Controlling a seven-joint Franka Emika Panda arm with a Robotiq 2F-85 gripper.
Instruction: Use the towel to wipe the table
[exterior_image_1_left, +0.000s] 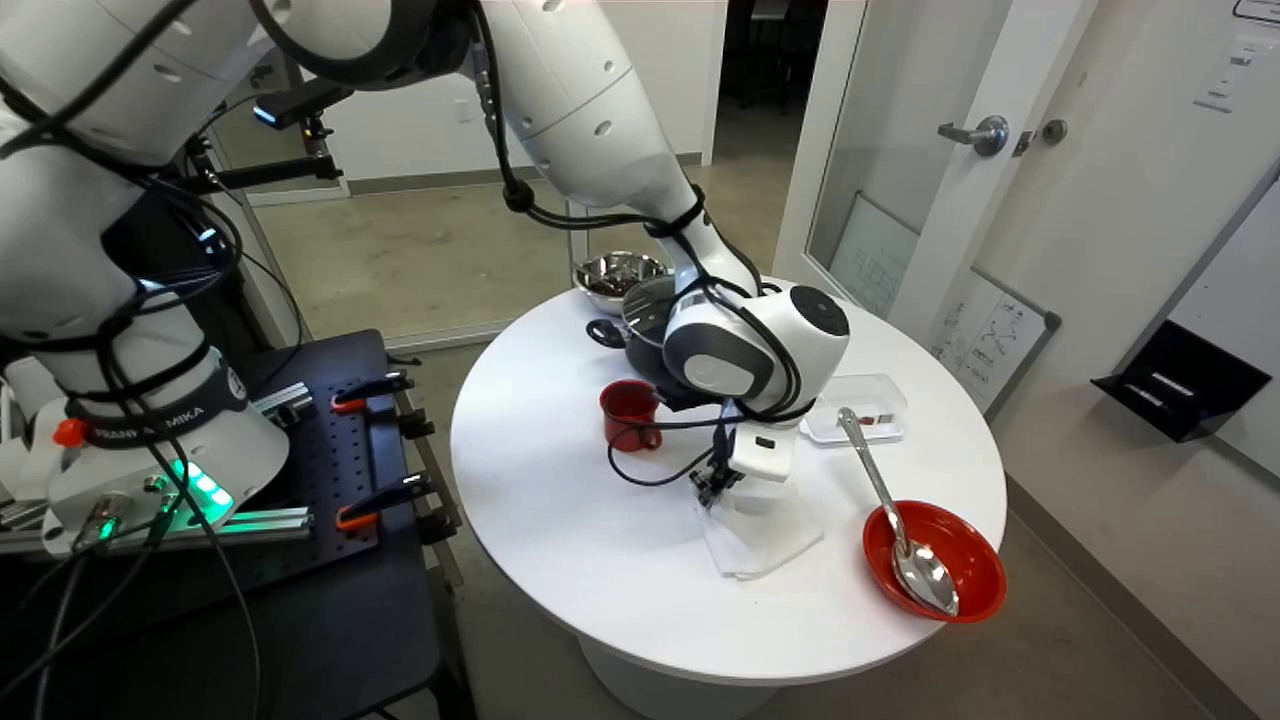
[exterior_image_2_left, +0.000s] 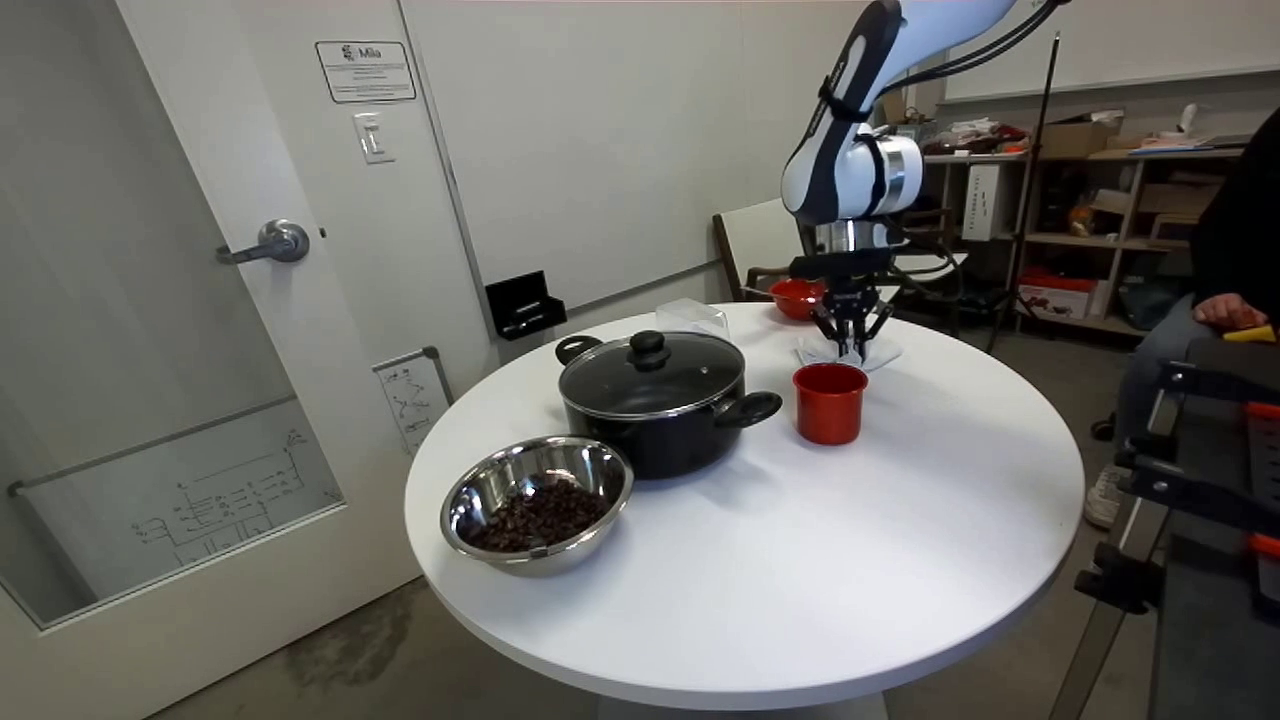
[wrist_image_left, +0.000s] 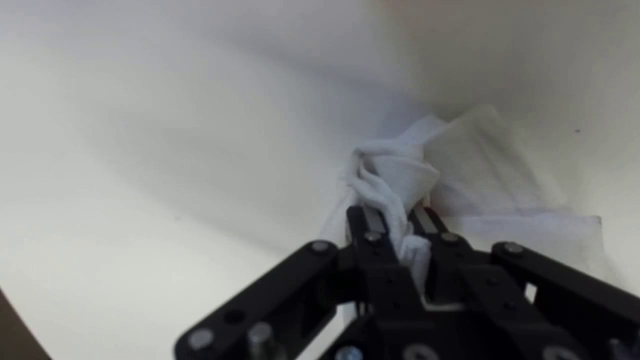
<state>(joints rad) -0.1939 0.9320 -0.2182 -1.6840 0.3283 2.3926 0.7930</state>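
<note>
A white towel (exterior_image_1_left: 768, 545) lies crumpled and partly spread on the round white table (exterior_image_1_left: 560, 520). In the wrist view the towel (wrist_image_left: 400, 172) is bunched up between the fingers, and a flatter part spreads to the right. My gripper (wrist_image_left: 392, 217) is shut on the bunched towel, with a fold of it standing up between the fingers. In both exterior views the gripper (exterior_image_1_left: 710, 495) points down at the tabletop, low over the table. The towel (exterior_image_2_left: 882, 353) shows around the fingertips (exterior_image_2_left: 852, 350) behind the red mug. Part of the towel is hidden by the fingers.
A red mug (exterior_image_1_left: 628, 408) stands close to the gripper. A lidded black pot (exterior_image_2_left: 650, 425) and a metal bowl (exterior_image_2_left: 455, 525) of dark beans stand beyond it. A red bowl (exterior_image_1_left: 975, 570) with a large spoon (exterior_image_1_left: 872, 470) sits near the edge. A transparent container (exterior_image_1_left: 880, 392) is nearby.
</note>
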